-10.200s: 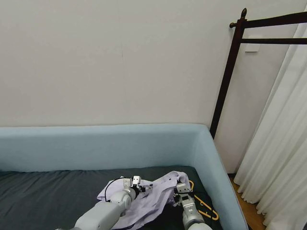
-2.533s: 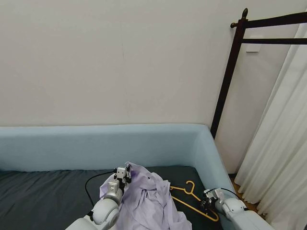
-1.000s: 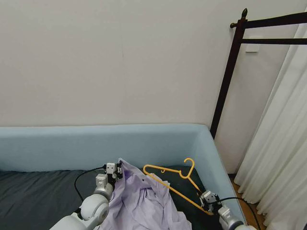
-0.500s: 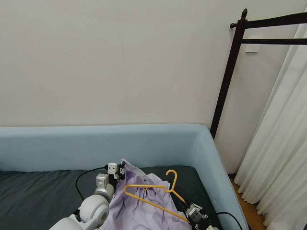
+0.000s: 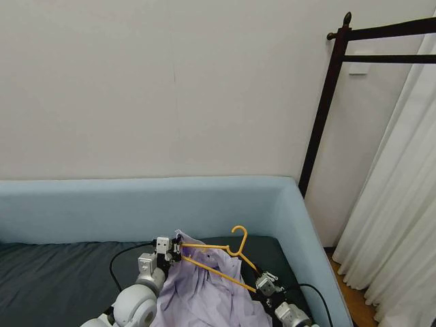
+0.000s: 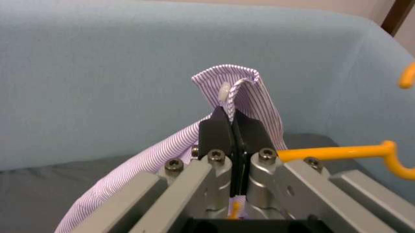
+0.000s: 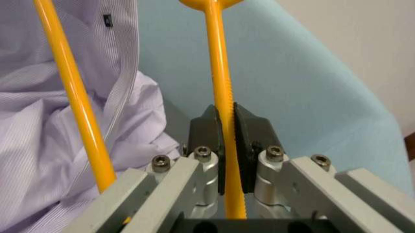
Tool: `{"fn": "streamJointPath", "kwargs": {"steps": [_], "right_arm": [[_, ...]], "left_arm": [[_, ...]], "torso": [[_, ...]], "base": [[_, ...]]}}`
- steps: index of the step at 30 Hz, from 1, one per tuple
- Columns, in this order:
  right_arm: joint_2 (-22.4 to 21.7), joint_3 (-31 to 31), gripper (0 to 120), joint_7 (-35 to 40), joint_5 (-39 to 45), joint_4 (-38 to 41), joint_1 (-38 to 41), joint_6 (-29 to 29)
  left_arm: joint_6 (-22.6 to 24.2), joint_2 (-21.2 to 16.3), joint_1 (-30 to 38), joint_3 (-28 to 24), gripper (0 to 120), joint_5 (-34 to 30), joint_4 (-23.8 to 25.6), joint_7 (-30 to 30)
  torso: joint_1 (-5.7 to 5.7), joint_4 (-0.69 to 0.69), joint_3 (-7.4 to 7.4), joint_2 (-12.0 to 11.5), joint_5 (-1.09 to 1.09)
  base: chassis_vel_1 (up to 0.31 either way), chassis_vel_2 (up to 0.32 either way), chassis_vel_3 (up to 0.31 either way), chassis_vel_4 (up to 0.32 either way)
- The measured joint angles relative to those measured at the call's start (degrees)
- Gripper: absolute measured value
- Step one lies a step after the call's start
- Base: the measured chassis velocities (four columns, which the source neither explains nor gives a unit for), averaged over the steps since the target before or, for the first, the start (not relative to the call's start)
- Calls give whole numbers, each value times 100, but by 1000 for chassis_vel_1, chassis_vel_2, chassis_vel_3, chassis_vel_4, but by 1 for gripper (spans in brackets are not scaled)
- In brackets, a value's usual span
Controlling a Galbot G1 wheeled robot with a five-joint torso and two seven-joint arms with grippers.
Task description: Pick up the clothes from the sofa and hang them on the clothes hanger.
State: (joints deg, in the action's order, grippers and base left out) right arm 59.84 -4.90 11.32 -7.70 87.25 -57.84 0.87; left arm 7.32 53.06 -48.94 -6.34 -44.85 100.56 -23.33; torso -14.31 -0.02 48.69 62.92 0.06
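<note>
Shirt point(image 5: 197, 296): lilac striped, held up by its collar over the right end of the sofa seat. Its lower folds are cut off at the head view's bottom edge.
Left gripper point(image 6: 231, 114): fingers pinched tight on the collar's top edge, beside a white button.
Hanger point(image 7: 217, 58): yellow, tilted, hook uppermost. Its far tip reaches the collar; whether it is inside the shirt cannot be told.
Right gripper point(image 7: 224, 114): closed on the hanger's bar, to the shirt's right.
Sofa point(image 5: 136, 204): pale blue with a dark seat.
Change: half a second ago the hanger sat lower; its tip is now at the collar.
Rack point(image 5: 320, 116): dark wood, right of the sofa.
</note>
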Motion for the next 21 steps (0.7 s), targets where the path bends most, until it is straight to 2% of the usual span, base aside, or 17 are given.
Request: {"fn": "streamJointPath", "kwargs": {"steps": [7, 17, 21], "right_arm": [[340, -170, 4, 412, -445, -388, 248, 13], [170, -42, 4, 504, -336, -417, 207, -32], [172, -142, 4, 556, -302, -448, 324, -99]], "left_arm": [[90, -64, -46, -39, 0, -63, 290, -64], [68, -108, -152, 123, 0, -12, 297, -111], [72, -31, -128, -27, 0, 4, 368, -139]], "torso": [[0, 0, 0, 0, 0], [0, -1, 0, 0, 0], [0, -1, 0, 0, 0]], "base": [[0, 0, 0, 0], [0, 0, 0, 0], [0, 0, 0, 0]]}}
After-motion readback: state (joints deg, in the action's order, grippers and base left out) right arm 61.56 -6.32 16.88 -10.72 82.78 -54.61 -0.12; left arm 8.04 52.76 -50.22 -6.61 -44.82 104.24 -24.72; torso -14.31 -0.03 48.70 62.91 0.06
